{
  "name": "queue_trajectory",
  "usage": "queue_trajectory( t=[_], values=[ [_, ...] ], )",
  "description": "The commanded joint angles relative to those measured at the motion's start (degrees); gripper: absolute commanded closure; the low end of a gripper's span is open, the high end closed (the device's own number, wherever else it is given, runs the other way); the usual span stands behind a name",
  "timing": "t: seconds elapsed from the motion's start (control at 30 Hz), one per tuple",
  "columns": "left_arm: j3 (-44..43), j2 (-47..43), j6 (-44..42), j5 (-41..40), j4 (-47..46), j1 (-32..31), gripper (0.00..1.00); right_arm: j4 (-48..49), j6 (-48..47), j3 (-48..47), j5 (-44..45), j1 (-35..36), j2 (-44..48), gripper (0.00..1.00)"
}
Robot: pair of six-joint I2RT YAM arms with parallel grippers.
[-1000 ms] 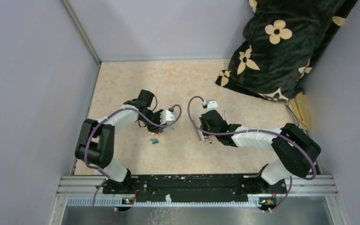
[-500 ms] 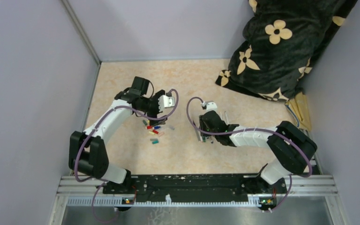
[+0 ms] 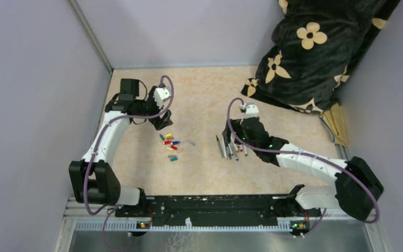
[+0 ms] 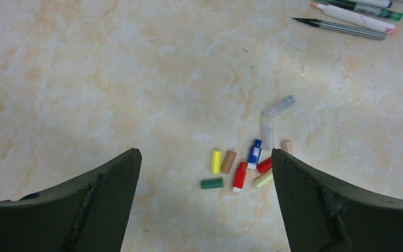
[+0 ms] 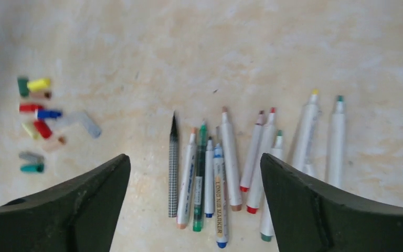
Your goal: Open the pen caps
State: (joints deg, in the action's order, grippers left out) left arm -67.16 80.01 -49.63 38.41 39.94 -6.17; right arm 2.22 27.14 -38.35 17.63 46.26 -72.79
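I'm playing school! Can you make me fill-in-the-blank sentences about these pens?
1. The pen caps lie in a pile to the ___ of the pens.
2. The pens lie side by side, tips bare, their caps ___.
3. The left gripper and right gripper are both ___, holding nothing.
Missing words: left, off, open.

Seen from above, the caps (image 3: 171, 147) lie bunched, several touching, so fingers lowered on one would meet its neighbours. At their 3 o'clock a bare strip of table (image 3: 204, 157) runs to the pens (image 3: 231, 148), broken only by a clear cap (image 3: 190, 142). The pens lie side by side, mostly touching, with wider gaps at their 3 o'clock end. At 12 o'clock the floor is bare to the back wall (image 3: 189, 31). A blanket (image 3: 315, 52) fills the corner at the pens' 1 o'clock. The side wall (image 3: 42, 105) stands close at 9 o'clock of the left arm (image 3: 107, 136).
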Motion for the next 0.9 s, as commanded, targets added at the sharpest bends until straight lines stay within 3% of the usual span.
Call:
queue_trajectory(
  t=[0.0,0.1,0.23,0.43,0.5,0.67,0.87],
  values=[
    [2.7,-3.5,7.3,1.5,-7.9,5.4,0.01,-5.7,3.0,1.0,3.6,-8.0,8.4,0.02],
    [8.1,-4.3,18.5,-5.1,-22.7,8.1,0.01,-9.6,4.8,2.3,6.6,-16.4,12.4,0.01],
    [14.7,-3.8,26.5,-13.1,-36.4,8.1,0.01,-9.4,4.2,4.4,21.9,-19.7,16.7,0.01],
    [21.7,3.4,37.6,-20.7,-52.8,7.5,0.01,16.9,-6.3,17.7,42.8,-19.9,18.2,0.01],
    [24.4,4.7,39.4,-21.5,-58.7,7.1,0.01,24.6,-11.2,20.7,42.6,-20.8,17.4,0.01],
    [34.8,5.4,41.8,-20.0,-79.8,6.4,0.01,30.4,-12.9,22.4,40.9,-25.8,12.3,0.01],
    [33.3,7.2,44.8,-20.6,-80.6,6.4,0.01,48.0,-18.3,26.5,35.5,-31.0,5.0,0.01]
  ],
)
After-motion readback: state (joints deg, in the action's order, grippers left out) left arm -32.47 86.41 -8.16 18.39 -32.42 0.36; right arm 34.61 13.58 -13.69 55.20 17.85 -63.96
